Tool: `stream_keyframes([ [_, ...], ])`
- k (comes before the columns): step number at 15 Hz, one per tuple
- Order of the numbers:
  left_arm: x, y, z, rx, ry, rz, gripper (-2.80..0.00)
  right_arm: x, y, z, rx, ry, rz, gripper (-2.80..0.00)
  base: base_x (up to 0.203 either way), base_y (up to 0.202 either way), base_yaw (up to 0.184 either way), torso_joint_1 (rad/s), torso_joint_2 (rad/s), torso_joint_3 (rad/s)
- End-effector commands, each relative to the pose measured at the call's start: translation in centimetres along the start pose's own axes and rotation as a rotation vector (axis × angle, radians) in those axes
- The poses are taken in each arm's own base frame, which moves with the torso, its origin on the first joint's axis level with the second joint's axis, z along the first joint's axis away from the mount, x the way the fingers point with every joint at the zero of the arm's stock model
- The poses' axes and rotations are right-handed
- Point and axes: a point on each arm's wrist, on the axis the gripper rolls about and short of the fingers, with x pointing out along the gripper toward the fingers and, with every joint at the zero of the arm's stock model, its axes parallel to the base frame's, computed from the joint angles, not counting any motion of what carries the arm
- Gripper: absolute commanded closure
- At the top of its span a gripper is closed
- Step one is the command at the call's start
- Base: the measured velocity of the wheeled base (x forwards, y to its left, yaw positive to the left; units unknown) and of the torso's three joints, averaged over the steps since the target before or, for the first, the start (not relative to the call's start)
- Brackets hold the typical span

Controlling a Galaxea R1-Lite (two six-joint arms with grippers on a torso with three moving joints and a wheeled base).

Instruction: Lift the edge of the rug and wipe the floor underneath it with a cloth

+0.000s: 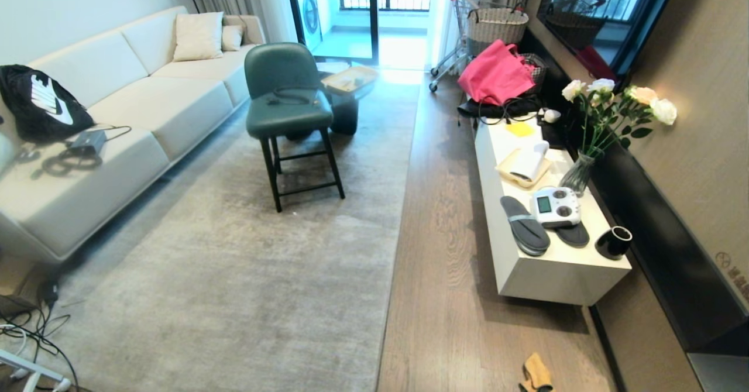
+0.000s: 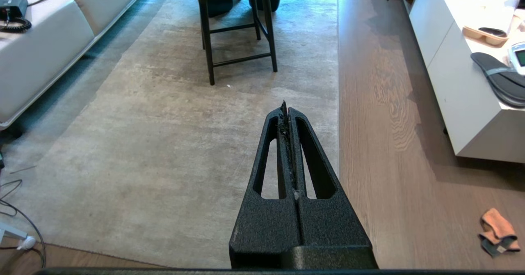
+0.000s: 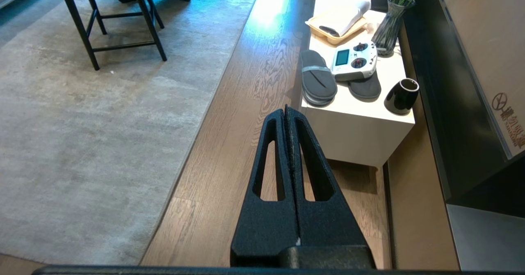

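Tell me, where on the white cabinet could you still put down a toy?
On the white cabinet, a small bare patch lies at the near end, between the slippers and black cup. Farther back it is crowded: remote controller, vase, tray, pink bag.

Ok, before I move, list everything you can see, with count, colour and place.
rug: one, pale grey, lying flat on the floor
floor: brown wood, strip between rug and cabinet
cloth: one, orange-tan, on the floor near the cabinet
sofa: one, cream, left of rug
chair: one, dark green, on rug
cabinet: one, white, low, along right wall
slippers: two, dark grey, on cabinet
cup: one, black, on cabinet
bag: one, pink, far end
left gripper: shut, over rug
right gripper: shut, over floor
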Motion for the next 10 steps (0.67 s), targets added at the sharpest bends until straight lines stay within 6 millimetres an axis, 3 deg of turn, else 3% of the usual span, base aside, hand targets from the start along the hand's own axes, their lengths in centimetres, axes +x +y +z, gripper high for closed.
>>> stream_keyframes([
  [1, 0.01, 0.0, -0.05, 0.0, 0.002, 0.0, 0.0, 0.01, 0.0, 0.0, 0.0, 0.001, 0.001, 0.0, 0.0, 0.0, 0.0, 0.151, -0.35, -0.203],
  [10, 0.0, 0.0, 0.0, 0.0, 0.0, 0.0, 0.0, 0.01, 0.0, 0.0, 0.003, 0.001, 0.001, 0.0, 0.0, 0.0, 0.0, 0.144, -0.34, -0.19],
])
